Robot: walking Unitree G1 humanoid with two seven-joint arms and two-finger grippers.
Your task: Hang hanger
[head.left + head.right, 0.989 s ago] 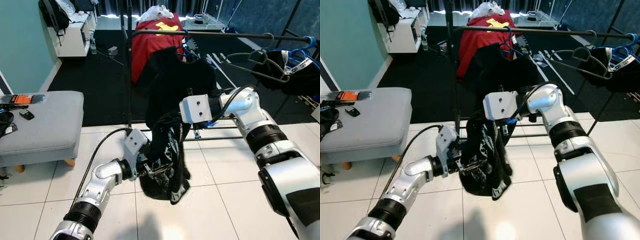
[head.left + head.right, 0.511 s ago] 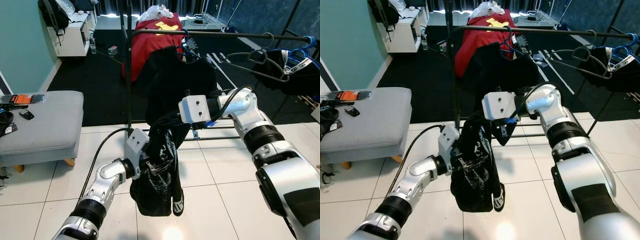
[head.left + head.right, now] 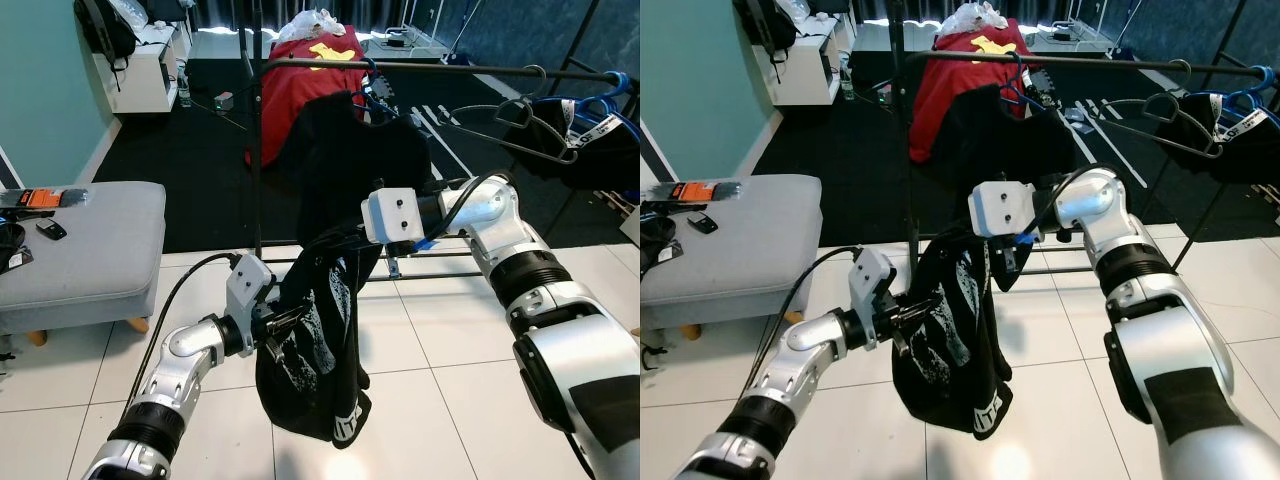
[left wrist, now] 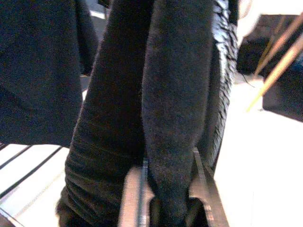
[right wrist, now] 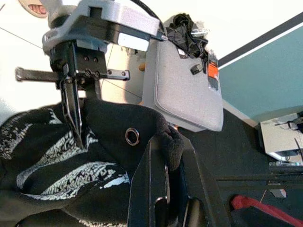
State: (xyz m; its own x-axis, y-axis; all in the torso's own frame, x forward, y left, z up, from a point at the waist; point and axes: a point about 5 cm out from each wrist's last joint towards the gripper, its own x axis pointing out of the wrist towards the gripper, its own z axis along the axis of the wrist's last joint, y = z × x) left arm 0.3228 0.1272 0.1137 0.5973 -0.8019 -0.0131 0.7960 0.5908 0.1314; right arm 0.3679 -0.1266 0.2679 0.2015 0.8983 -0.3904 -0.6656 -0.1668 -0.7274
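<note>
In front of a black clothes rail point(image 3: 440, 68) on a white tiled floor point(image 3: 450, 400), a humanoid robot holds a black printed garment point(image 3: 310, 340) stretched between its two grippers. The left gripper point(image 3: 272, 322) pinches a fold on the garment's lower left side, its fingers closed tight on the cloth in the left wrist view. The right gripper point(image 5: 163, 156) clamps an upper edge of the same garment, beside a metal eyelet point(image 5: 132, 136).

The task's hanger cannot be made out inside the bundle; whether the garment is on one is not clear. Empty wire hangers point(image 3: 520, 120) already hook the rail to the right, near a dark garment on blue hangers point(image 3: 590, 125). A black top point(image 3: 360, 150) hangs just behind the held garment, with a red cloth farther back.

The step in hand looks like spreading the garment, well short of the rail. The next move likely calls for raising it clear of the black top and finding a free stretch of bar.

Room is tight upward: the black top hangs touching or nearly touching the held cloth, and the rail's lower bar point(image 3: 440, 262) crosses behind the right arm. To the left a grey ottoman point(image 3: 90, 250) stands apart from the left elbow, with open tile toward the camera. The bar between the black top and the wire hangers appears the freest stretch.
</note>
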